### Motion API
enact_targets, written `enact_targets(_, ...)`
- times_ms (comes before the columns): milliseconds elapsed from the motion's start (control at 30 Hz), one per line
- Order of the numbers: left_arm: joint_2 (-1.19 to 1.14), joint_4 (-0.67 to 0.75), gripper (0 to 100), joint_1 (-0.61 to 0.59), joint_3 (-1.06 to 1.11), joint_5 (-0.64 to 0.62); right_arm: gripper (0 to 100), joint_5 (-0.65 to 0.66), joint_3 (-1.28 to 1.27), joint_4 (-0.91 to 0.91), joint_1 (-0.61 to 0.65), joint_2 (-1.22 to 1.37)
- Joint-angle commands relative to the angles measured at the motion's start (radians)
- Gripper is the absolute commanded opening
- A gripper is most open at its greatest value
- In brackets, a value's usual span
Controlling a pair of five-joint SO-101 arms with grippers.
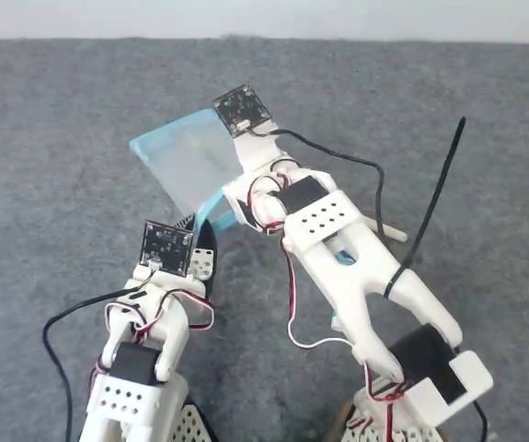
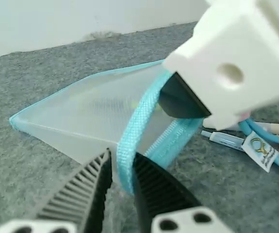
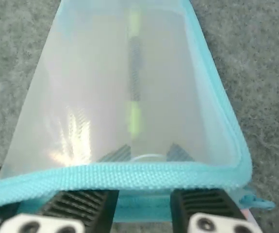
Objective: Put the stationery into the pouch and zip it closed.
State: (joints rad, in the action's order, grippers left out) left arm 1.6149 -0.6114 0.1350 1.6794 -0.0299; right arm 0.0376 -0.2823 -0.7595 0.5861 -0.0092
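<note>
Risk noted: the pouch [image 1: 190,161] is held only by a thin teal lip pinched in the closed left pincer [image 2: 122,180]. A hard pull could strip it free and let the mouth collapse, likely spilling the green pen [image 3: 134,73] seen inside. More pens [image 2: 221,139] lie on the table [image 1: 52,138], just right of the mouth. The pouch sits slightly left of centre, mouth turned near. The right pincer [image 3: 144,196] is set at that mouth, jaws apart, lip draped across them.
</note>
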Motion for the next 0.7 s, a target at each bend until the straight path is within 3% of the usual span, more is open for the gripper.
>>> enact_targets(0, 0.018, 0.011, 1, 0.021, -0.019, 0.011, 21.6, 0.044, 0.035, -0.008, -0.059, -0.097)
enact_targets(667, 0.018, 0.015, 1, -0.026, -0.022, 0.011, 21.5, 0.127, 0.029, -0.478, -0.062, -0.504)
